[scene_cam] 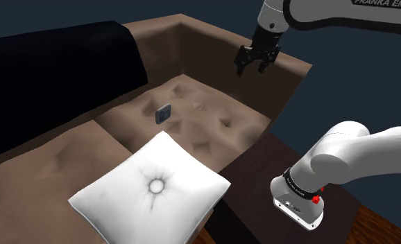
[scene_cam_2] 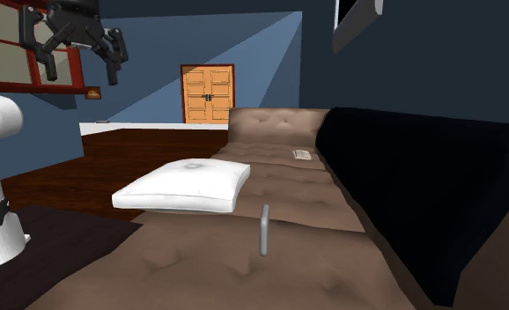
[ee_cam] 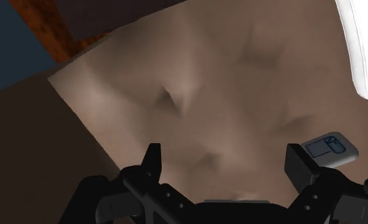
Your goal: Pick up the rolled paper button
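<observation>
The pincer (scene_cam: 253,69) stands open, holding nothing, above the brown sofa (scene_cam: 213,121); the small grey button (ee_cam: 330,147) sits on the seat below, past one finger, toward the white pillow (ee_cam: 362,51).

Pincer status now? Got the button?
Pincer: open, holding nothing; the grey button lies apart from it on the brown sofa cushion.

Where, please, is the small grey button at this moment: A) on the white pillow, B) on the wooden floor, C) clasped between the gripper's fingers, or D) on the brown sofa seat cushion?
D: the grey button rests on the brown seat cushion, apart from the white pillow, while the open gripper hangs above the sofa with nothing between its fingers.
</observation>
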Tool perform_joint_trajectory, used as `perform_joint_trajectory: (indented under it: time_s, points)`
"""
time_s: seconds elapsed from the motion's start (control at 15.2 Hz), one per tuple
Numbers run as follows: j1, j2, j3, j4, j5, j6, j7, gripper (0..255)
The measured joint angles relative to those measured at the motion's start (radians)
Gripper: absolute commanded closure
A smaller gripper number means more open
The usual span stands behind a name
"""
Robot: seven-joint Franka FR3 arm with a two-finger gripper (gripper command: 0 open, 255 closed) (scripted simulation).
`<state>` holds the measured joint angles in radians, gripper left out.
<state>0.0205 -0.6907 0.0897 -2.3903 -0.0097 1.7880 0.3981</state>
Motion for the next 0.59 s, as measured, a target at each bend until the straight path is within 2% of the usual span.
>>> perform_joint_trajectory:
  time_s: [0.59]
  points:
    - [-0.01, 0.249, 0.151, 0.013, 0.048, 0.211, 0.283, 0]
